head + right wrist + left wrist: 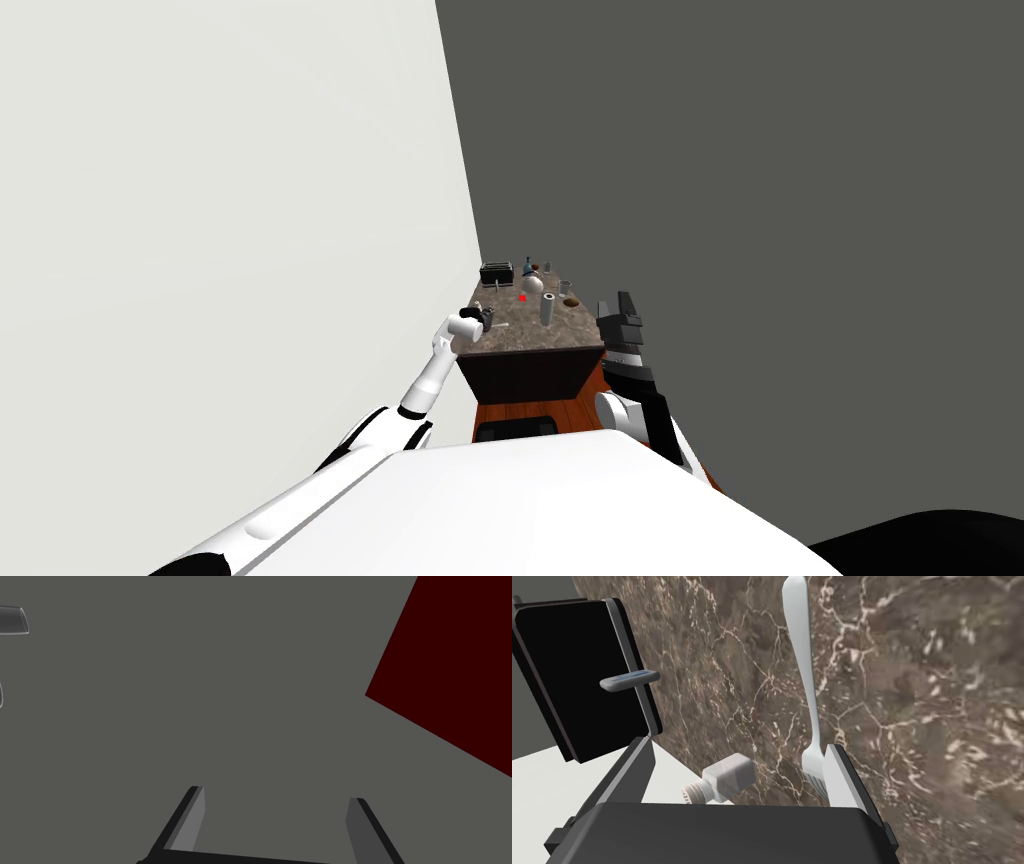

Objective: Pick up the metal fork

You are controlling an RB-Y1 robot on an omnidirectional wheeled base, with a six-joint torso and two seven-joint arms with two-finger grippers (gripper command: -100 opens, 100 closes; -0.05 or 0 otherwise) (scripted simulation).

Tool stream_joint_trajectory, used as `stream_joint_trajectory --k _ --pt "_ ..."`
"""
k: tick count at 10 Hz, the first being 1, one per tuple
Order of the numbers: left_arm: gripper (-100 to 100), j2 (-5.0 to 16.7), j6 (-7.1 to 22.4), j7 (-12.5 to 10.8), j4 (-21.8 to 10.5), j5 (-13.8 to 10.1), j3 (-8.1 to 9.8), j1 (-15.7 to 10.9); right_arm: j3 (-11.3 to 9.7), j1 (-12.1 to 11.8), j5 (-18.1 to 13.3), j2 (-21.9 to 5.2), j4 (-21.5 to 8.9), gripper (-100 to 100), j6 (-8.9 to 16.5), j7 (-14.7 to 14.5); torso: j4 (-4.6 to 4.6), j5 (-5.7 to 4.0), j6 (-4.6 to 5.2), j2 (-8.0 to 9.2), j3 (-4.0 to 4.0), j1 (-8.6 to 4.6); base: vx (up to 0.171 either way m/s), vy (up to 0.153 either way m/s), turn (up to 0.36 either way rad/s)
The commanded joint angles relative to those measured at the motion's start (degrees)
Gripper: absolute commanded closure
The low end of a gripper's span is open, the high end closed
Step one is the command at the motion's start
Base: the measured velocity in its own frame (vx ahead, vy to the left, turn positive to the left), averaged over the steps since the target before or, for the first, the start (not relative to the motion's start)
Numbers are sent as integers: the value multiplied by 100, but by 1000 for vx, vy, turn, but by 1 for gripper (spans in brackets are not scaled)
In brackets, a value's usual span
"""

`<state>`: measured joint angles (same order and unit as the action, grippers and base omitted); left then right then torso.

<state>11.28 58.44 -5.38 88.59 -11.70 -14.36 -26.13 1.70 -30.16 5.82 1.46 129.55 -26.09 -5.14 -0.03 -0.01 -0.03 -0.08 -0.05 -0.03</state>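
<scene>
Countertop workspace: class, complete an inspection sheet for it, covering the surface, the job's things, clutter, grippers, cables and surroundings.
Surface: brown marbled countertop on a dark cabinet.
Job's things: fork lying flat on the countertop, tines at the left gripper, close beside one of its fingers; not gripped.
Clutter: black box with a grey lever; small grey shaker standing upright, seen between the left gripper's fingers; grey cylinder, bowl and small red thing farther along.
Grippers: left gripper open, low over the fork's tines; right gripper open, raised beside the countertop's right edge.
Cables: nothing seen.
Surroundings: white wall on the left, dark grey wall on the right, wooden floor.
</scene>
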Motion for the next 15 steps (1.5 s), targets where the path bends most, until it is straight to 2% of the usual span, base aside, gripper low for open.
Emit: stream_joint_trajectory --k 1,2,3,4,5,6,7,8,9,10,11,12,13,15 --pt "-100 -13 251 0 -108 -14 -28 -96 0 0 0 0 0 0 0 0 0 0 0 0 0 0 27 -6 17" --pt "-100 -29 430 9 -331 -63 -77 -309 0 0 0 0 0 0 0 0 -1 0 0 -1 -1 0 41 -5 33" --pt "-100 -29 570 9 -331 -63 -77 -309 0 0 0 0 0 0 0 0 -1 0 0 -7 -4 0 38 -7 12" --pt "-100 -43 749 22 -549 -112 -125 -511 0 0 0 0 0 0 0 0 -2 0 -1 -6 -4 0 42 -11 29" --pt "-100 -43 915 22 -549 -112 -125 -511 0 0 0 0 0 0 0 0 -2 0 0 -8 -5 -1 38 -7 14" --pt "-100 -54 1083 36 -759 -160 -170 -702 0 0 0 0 0 0 0 0 -2 0 -1 -6 -4 0 45 -3 29" --pt "-100 -54 1226 36 -759 -160 -170 -702 0 0 0 0 0 0 0 0 -2 0 -1 -9 -5 1 38 -3 15" --pt "-100 -63 1415 53 -961 -208 -214 -882 0 0 0 0 0 0 0 0 -2 0 -1 -6 -4 2 38 -3 28" --pt "-100 -63 1519 53 -961 -208 -214 -882 0 0 0 0 0 0 0 0 -2 0 -1 -6 -4 2 31 -5 15" --pt "-100 -71 1716 70 -1150 -253 -255 -1050 0 0 0 0 0 0 0 0 -2 0 -1 -3 -3 2 36 -3 30" --pt "-100 -71 1795 70 -1150 -253 -255 -1050 0 0 0 0 0 0 0 0 -2 0 -1 -5 -3 2 34 -5 14" --pt "-100 -78 2004 88 -1328 -297 -293 -1205 0 0 0 0 0 0 0 0 -2 0 -1 -4 -3 2 41 -10 29" --pt "-100 -78 2051 88 -1328 -297 -293 -1205 0 0 0 0 0 0 0 0 -2 0 -1 -6 -4 0 32 -10 13" --pt "-100 -89 2432 123 -1645 -375 -360 -1473 0 0 0 0 0 0 0 0 -1 0 -1 -3 -2 1 41 -8 32"
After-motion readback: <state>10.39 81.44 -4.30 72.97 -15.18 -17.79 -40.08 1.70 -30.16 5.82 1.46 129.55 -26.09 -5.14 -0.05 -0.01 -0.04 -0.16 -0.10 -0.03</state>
